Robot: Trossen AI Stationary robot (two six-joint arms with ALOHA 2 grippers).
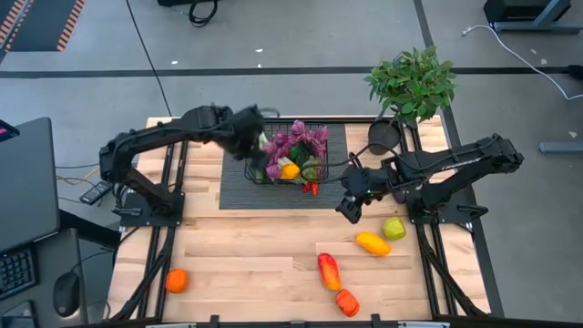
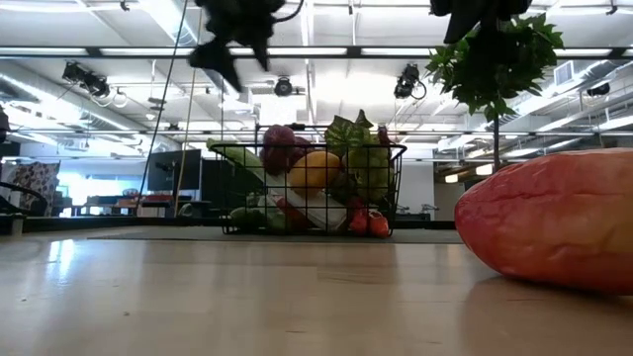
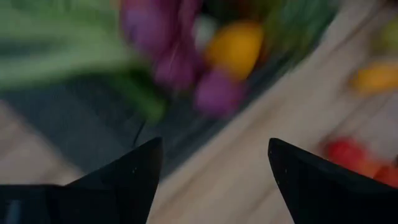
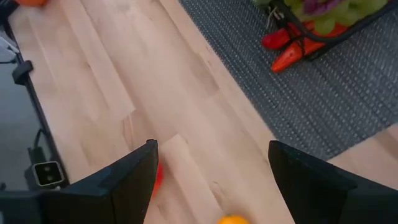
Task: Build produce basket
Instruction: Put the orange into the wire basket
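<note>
The black wire basket [image 1: 293, 155] stands on a dark grey mat [image 1: 239, 187] at the table's far middle. It is filled with produce: purple onion-like bulbs, a yellow fruit [image 1: 290, 170], greens, and red peppers [image 4: 287, 46] poking out at its near side. It also shows in the low view [image 2: 312, 188]. My left gripper [image 1: 256, 146] is open and empty above the basket's left end [image 3: 214, 146]. My right gripper [image 1: 351, 208] is open and empty above the bare wood right of the mat [image 4: 212, 146].
Loose produce lies on the table: an orange [image 1: 177, 281] near left, a yellow fruit [image 1: 372, 242], a green fruit [image 1: 393, 228], a red-orange pepper [image 1: 329, 271] and another orange-red piece [image 1: 347, 302] near right. A potted plant [image 1: 412, 84] and a black pot [image 1: 383, 137] stand far right.
</note>
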